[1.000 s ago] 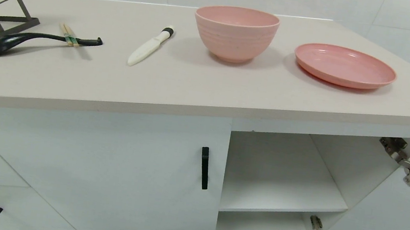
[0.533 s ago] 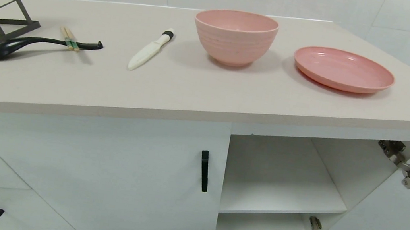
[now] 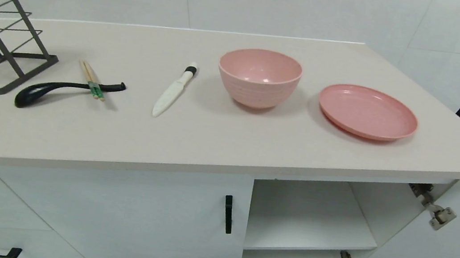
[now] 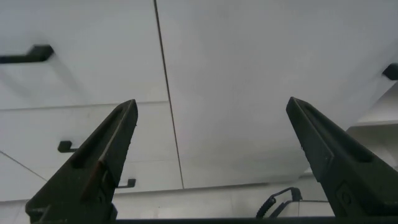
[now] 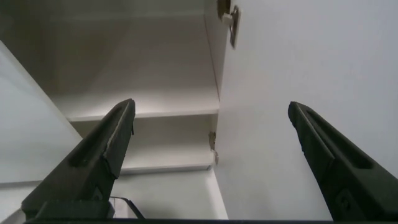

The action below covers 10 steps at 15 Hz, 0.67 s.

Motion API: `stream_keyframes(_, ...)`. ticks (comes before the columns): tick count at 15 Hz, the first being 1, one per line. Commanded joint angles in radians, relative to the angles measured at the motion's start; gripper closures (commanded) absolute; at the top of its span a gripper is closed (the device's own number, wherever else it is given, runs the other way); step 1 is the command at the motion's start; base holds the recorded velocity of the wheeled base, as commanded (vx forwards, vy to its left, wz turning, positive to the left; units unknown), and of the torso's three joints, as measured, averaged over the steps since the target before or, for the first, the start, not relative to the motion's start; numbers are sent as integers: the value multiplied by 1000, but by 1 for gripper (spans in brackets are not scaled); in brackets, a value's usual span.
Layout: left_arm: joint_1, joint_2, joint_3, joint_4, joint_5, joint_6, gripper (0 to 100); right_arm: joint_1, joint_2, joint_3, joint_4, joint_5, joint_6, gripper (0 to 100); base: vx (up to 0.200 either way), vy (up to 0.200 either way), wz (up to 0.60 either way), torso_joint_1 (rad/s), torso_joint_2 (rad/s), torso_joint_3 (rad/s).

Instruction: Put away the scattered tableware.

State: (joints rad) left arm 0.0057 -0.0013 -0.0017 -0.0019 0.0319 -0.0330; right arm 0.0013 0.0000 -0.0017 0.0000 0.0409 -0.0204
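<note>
Left wrist view: the left gripper (image 4: pixel 211 104) is seen spread wide, empty, before closed drawer fronts (image 4: pixel 93 62); the right gripper (image 5: pixel 211 104) is likewise spread, empty, facing the open cabinet (image 5: pixel 143 93). The bowl (image 3: pixel 259 77), plate (image 3: pixel 367 112), knife (image 3: pixel 174 89), spoon (image 3: pixel 60 89) and chopsticks (image 3: pixel 92 79) are laid on the countertop (image 3: pixel 210 144), set back from its front edge.

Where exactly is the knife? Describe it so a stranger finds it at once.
On the beige countertop, look between the black ladle and the pink bowl. The knife lies flat there. It is the only white piece, with a black band near one end.
</note>
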Motion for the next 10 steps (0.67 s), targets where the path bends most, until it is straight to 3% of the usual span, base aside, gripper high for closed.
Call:
stream_keyframes(1, 0, 1, 0, 0, 0, -1, 0, 2, 0, 0, 0, 1, 0, 0, 0, 0, 0, 222, -491, -212)
stream_keyframes(7, -1, 1, 0, 0, 2, 1, 0, 0, 0, 0, 0, 1, -1, 0, 0, 0, 0, 182, -474, -215)
stream_keyframes(10, 0, 1, 0, 0, 2, 1, 0, 0, 0, 0, 0, 1, -1, 0, 0, 0, 0, 396, -491, -237)
